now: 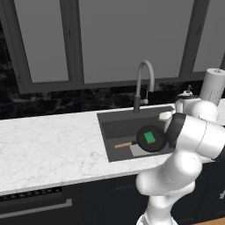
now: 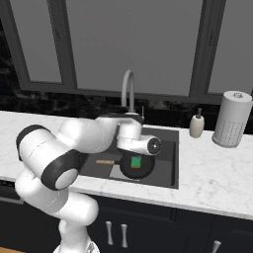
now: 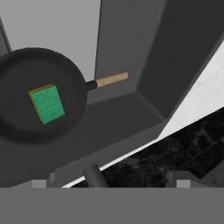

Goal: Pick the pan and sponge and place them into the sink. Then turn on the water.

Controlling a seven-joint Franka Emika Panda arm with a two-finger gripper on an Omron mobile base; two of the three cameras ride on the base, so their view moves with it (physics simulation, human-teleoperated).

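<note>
White marble counter (image 2: pixel 207 183) w/ dark cabinets (image 2: pixel 163 232) below, pale bar handles. Black marbled backsplash (image 1: pixel 52 103) behind; above it big grey-framed window (image 1: pixel 118 39), flat grey panes. Right of the end effector: paper towel roll (image 2: pixel 231 118) & small soap bottle (image 2: pixel 196 124) on the counter. Even, soft light.

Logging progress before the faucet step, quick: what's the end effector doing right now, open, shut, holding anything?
End effector: open and holding nothing; the pan and sponge lie in the sink below it.
</note>
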